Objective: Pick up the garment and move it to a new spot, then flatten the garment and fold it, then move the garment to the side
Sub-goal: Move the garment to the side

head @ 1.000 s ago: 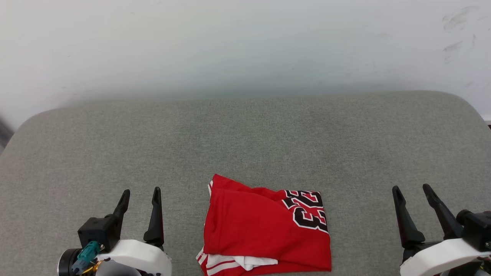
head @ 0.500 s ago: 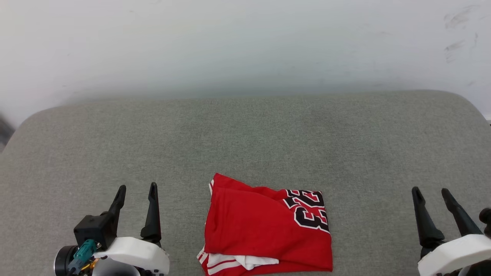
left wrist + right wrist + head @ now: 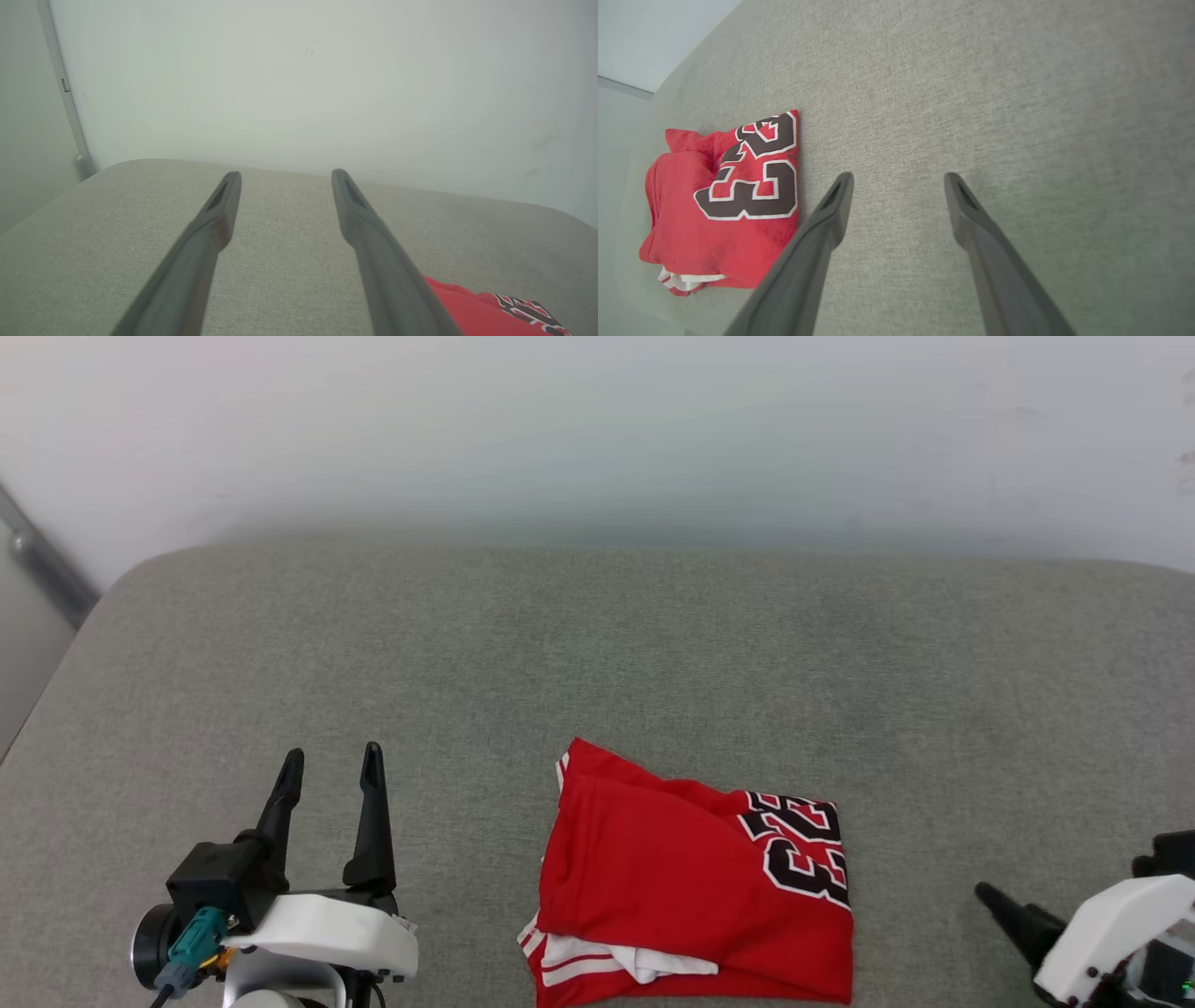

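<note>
As we are lowering our right gripper [image 3: 899, 177], it and our left gripper [image 3: 333, 753] are gaping empty; the folded red thin-fabric jersey [image 3: 691, 887] is seemingly awaiting its sideways move.

The garment [image 3: 691, 887], a red jersey with black, white-outlined numerals, lies folded into a rough rectangle on the grey cushion, white striped trim peeking out underneath.

left gripper [image 3: 333, 753]: lower left of head view, both dark fingers pointing up, jaws spread wide, holding nothing | right gripper [image 3: 899, 176]: jaws wide apart, empty; in head view low at right edge, one finger slanting up-left from its white wrist [image 3: 1111, 924]
</note>
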